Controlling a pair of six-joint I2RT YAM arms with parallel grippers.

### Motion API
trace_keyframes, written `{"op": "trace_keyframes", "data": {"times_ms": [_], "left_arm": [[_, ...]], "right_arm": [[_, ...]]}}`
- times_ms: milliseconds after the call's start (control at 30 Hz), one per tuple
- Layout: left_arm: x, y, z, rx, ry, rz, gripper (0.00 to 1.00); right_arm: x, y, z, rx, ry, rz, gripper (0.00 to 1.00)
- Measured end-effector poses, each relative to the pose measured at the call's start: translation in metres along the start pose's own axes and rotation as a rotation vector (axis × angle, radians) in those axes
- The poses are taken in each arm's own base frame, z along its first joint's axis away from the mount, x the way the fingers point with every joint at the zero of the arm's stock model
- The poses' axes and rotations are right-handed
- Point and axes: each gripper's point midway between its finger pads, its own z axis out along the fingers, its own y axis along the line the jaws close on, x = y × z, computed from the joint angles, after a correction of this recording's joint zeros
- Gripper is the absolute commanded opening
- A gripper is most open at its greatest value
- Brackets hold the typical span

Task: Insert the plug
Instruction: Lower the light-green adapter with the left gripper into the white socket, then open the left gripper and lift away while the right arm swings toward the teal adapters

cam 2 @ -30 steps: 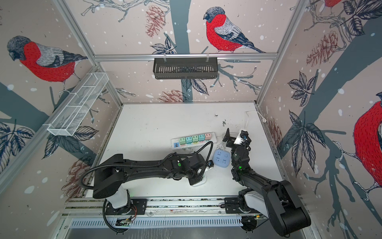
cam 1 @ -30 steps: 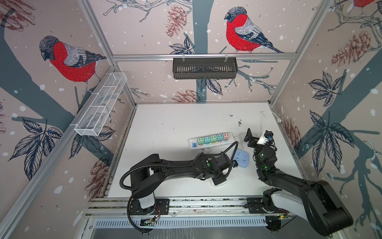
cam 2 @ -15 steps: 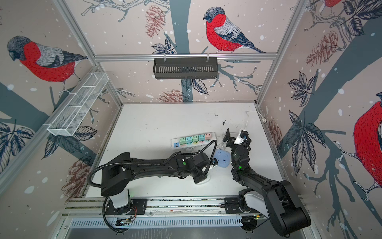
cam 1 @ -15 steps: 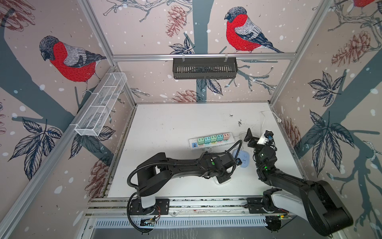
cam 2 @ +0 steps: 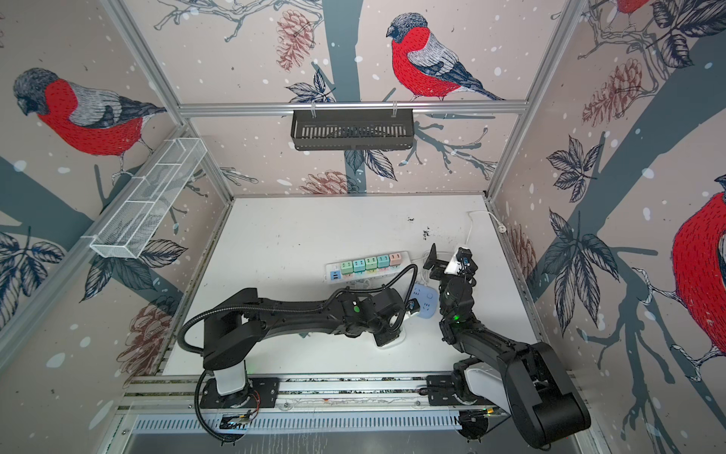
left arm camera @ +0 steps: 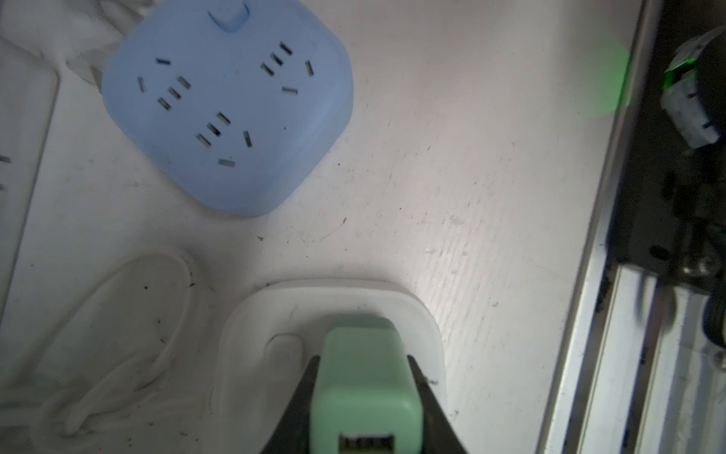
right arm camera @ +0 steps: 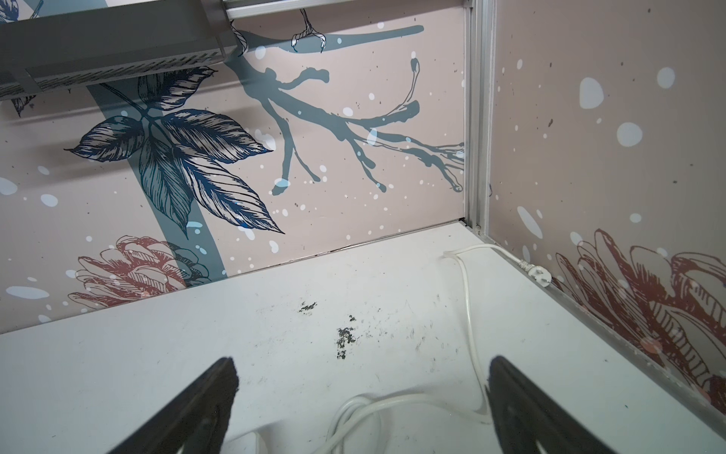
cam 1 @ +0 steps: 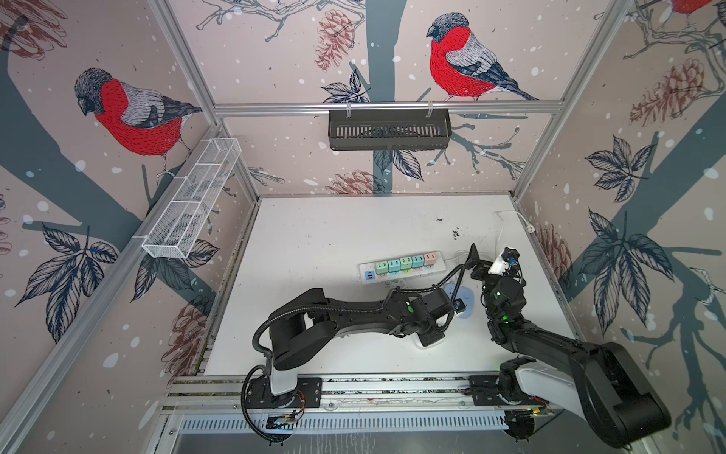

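Bird-print walls, scuffed white table (cam 1: 334, 236). Change over the last second: the left arm has stretched rightward in both top views, and its wrist now covers part of the pale-blue rounded-square socket block (left arm camera: 228, 106); grip width unchanged. Left claw (left arm camera: 362, 359) is pinching the mint-green cube USB plug (left arm camera: 367, 397). It sits bottom centre of the left wrist frame, directly over the white rounded-square socket block (left arm camera: 338, 302), beside its button. Reads as final alignment or press-in; prongs are hidden, so can't tell if it's seated. Right claw (right arm camera: 361, 365) is spread wide, empty, raised right of centre in the top views, facing the back corner. Clearance: aluminium front rail (left arm camera: 597, 353) runs near the white block at the right of the wrist frame, with the right arm beyond it. Looped white cable (left arm camera: 118, 314) lies just beside the block at lower left; blue block is near at upper left. Long white power strip with pastel plugs (cam 1: 404, 265) is apart. Straight-down push looks unobstructed; sideways room is tight.
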Motion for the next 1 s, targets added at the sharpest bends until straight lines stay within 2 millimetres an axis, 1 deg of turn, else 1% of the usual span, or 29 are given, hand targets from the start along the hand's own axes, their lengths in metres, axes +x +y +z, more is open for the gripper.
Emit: {"op": "trace_keyframes", "data": {"times_ms": [333, 367, 467, 500, 533, 600, 667, 733, 800, 900, 1000], "left_arm": [[0.0, -0.001, 0.0, 0.005, -0.007, 0.002, 0.0], [-0.001, -0.001, -0.001, 0.005, -0.01, 0.002, 0.1], [-0.003, 0.001, -0.004, 0.0, -0.027, 0.001, 0.48], [0.0, 0.002, -0.004, -0.004, -0.018, 0.001, 0.97], [0.001, 0.003, -0.006, -0.015, -0.025, 0.007, 0.99], [0.009, 0.003, -0.012, -0.028, -0.011, 0.017, 0.99], [0.017, 0.008, -0.017, -0.058, 0.0, 0.014, 0.99], [0.029, 0.014, -0.024, -0.086, 0.021, 0.011, 0.99], [0.035, 0.018, -0.034, -0.113, 0.014, 0.012, 0.99], [0.03, 0.025, -0.059, -0.161, -0.062, 0.014, 0.99], [0.027, 0.033, -0.09, -0.221, -0.178, 0.005, 0.99]], "right_arm": [[-0.001, 0.0, 0.0, 0.002, -0.001, 0.001, 1.0], [-0.001, 0.0, 0.0, 0.002, -0.001, 0.001, 1.0], [-0.001, -0.001, 0.001, 0.007, -0.001, 0.013, 1.0], [-0.001, -0.002, 0.001, 0.011, -0.002, 0.015, 1.0], [-0.001, -0.003, 0.001, 0.018, -0.002, 0.015, 1.0], [0.0, -0.005, 0.001, 0.03, 0.0, 0.016, 1.0], [0.0, -0.007, 0.001, 0.043, 0.002, 0.019, 1.0], [-0.001, -0.008, 0.001, 0.052, 0.004, 0.02, 1.0], [-0.003, -0.008, 0.002, 0.054, 0.003, 0.036, 1.0], [-0.005, -0.008, 0.005, 0.063, 0.015, 0.039, 1.0], [-0.019, -0.007, 0.012, 0.091, 0.015, 0.094, 1.0]]}}
